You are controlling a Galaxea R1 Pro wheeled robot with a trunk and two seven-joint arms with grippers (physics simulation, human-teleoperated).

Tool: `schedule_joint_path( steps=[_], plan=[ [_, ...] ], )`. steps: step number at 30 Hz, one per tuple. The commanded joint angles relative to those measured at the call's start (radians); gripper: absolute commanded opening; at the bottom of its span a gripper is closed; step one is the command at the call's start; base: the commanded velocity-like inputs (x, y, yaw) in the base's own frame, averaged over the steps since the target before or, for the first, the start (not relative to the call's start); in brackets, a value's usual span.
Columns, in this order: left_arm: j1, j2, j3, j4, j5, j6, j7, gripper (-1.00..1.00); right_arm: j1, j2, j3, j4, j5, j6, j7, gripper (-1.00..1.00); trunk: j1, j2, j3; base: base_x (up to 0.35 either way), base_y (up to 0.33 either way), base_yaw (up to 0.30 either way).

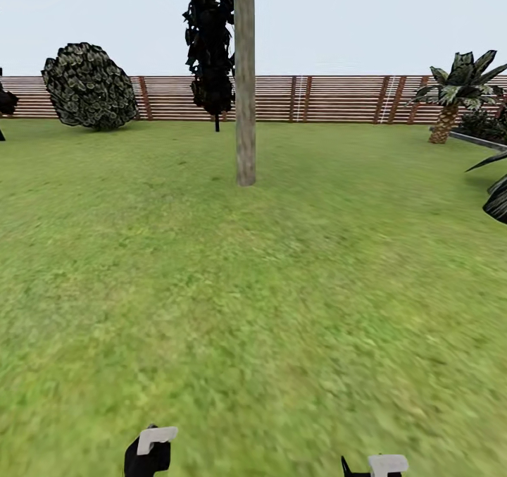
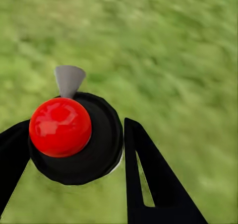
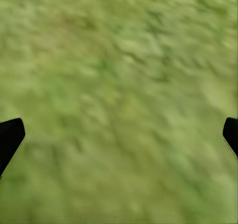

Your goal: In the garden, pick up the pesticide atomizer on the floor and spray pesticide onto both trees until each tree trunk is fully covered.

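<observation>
We have the atomizer [image 2: 74, 134] already in our left claw [image 2: 79, 149]: its two black fingers stand one on each side of the round dark body, closed against it, and the red top faces the wrist camera and the small grey nozzle points away from the wrist. Our right claw [image 3: 119, 134] is wide and holds nothing; under it is only the lawn [image 3: 119, 60].

The bottle seems small, light and stiff, like hard plastic. Its body is round and smooth, so we judge it can turn or slip between the fingers if we swing the arm fast. The best hold is around the wide dark body, as now, and not on the red top or the nozzle, which must stay free for spraying.

The tree trunk [image 1: 244, 75] stands straight ahead of us, well apart, in front of the fence [image 1: 338, 98]. We must come near the trunk and aim the nozzle at its bark. A bush [image 1: 89, 86] stands left of the trunk, a palm [image 1: 454, 93] far right of it.
</observation>
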Motion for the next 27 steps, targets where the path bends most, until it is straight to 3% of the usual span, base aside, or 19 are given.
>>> schedule_joint_path(
  steps=[1, 27],
  plan=[
    [0.000, 0.000, 0.000, 0.000, 0.000, 0.000, 0.000, -1.00, 0.000, 0.000, 0.000, 0.000, 0.000, 0.000, 0.000, 1.00, 0.000, 0.000, 0.000, 0.341, 0.000, 0.000],
    [0.000, 0.000, 0.000, 0.000, 0.000, 0.000, 0.000, -1.00, 0.000, -0.002, 0.000, 0.002, 0.000, 0.000, 0.000, 1.00, 0.000, 0.000, 0.000, 0.341, 0.000, 0.000]
  ],
)
